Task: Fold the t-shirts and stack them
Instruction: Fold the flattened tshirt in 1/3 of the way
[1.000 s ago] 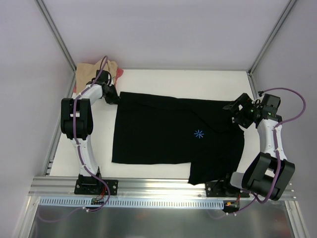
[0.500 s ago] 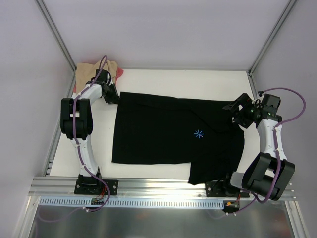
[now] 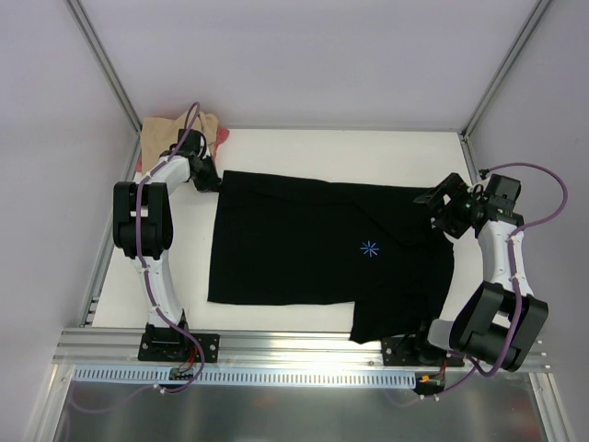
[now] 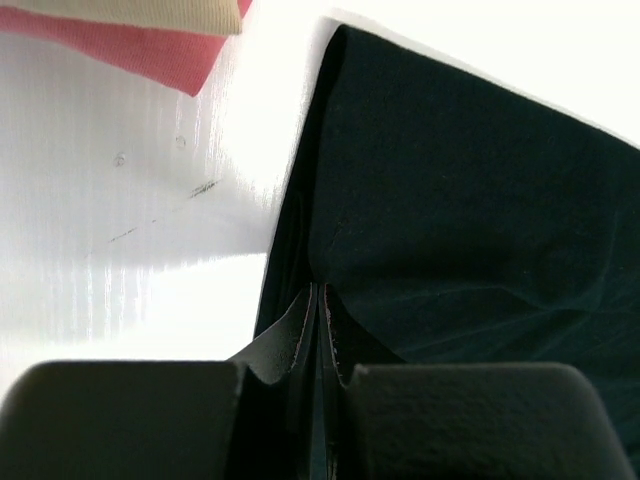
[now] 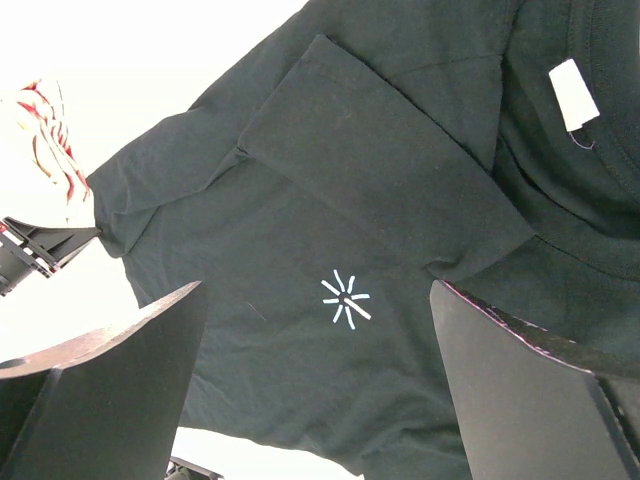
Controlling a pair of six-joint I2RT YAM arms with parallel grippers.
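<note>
The black t-shirt lies spread flat on the white table, its light-blue starburst facing up. My left gripper sits low at the shirt's far-left corner. In the left wrist view its fingers are pressed together with the black cloth running up between them. My right gripper hovers over the shirt's right side near the collar, jaws wide open with nothing between them; the starburst and a white neck label show below. A tan shirt and a pink-red shirt are piled at the far-left corner.
Slanted metal frame posts rise at both far corners. A metal rail runs along the near edge, where both arm bases stand. The pink-red cloth lies just beyond the black shirt's corner.
Almost nothing differs in the top view. The left wrist has shifted very slightly, and the black shirt lies as before.
</note>
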